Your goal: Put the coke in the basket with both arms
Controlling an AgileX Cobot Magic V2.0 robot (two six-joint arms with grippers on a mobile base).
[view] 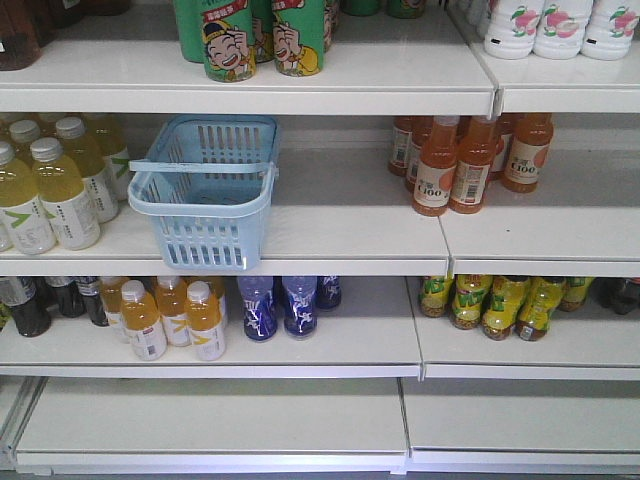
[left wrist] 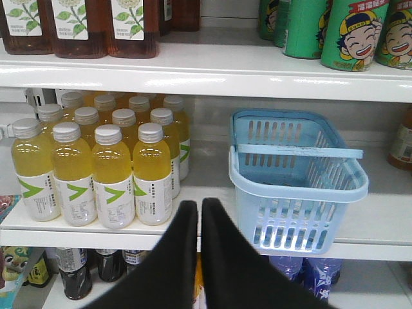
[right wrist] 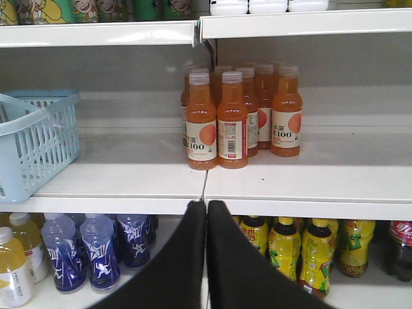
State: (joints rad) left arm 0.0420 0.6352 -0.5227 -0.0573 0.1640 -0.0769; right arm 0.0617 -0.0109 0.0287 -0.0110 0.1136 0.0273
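Note:
The light-blue slotted basket [view: 205, 238] stands empty on the middle shelf with its handle folded across the rim. It also shows in the left wrist view [left wrist: 296, 219] and at the left edge of the right wrist view [right wrist: 38, 148]. The slim red coke bottle is out of view in every frame. My left gripper [left wrist: 199, 207] is shut and empty, in front of the shelf edge just left of the basket. My right gripper [right wrist: 206, 207] is shut and empty, in front of the shelf edge below the orange bottles. Neither gripper shows in the front view.
Yellow drink bottles [view: 60, 185] stand left of the basket and orange bottles [view: 465, 165] to its right. Green cartoon cans [view: 262, 35] are on the shelf above. Blue bottles [view: 280, 305] and yellow-green bottles [view: 500, 305] sit below. A dark cola plastic bottle [right wrist: 400, 250] stands at the lower right.

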